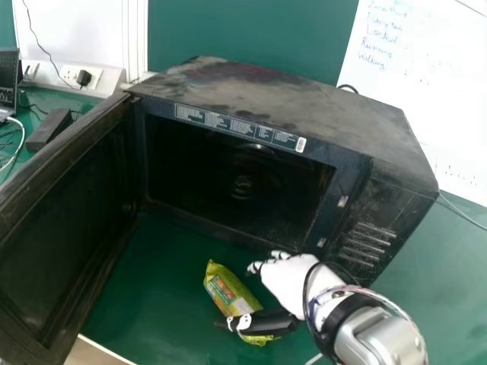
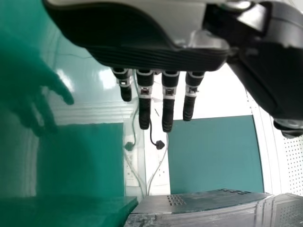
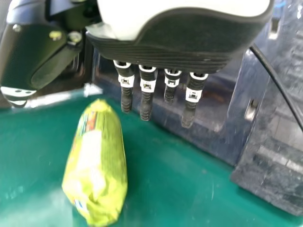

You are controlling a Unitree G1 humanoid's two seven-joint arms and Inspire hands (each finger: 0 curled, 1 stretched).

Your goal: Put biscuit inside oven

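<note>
My right hand (image 1: 288, 280) is open in front of the oven (image 1: 274, 106), its thumb over the lower part of the green biscuit packet (image 1: 228, 293) and its fingers to the packet's right. The packet lies on the green table before the oven's opening. In the right wrist view the right hand (image 3: 158, 90) has its fingers straight, with the biscuit packet (image 3: 97, 161) beside them, not gripped. My left hand (image 2: 156, 99) is open with straight fingers and nothing in them; a corner of the oven (image 2: 199, 203) stands below it in that view.
The oven door (image 1: 68, 220) stands wide open at the left. Behind it are a black adapter (image 1: 49, 129), cables and part of a laptop (image 1: 7, 80). A socket strip (image 1: 76, 76) lies along the back wall, and a whiteboard (image 1: 426, 91) stands behind the oven.
</note>
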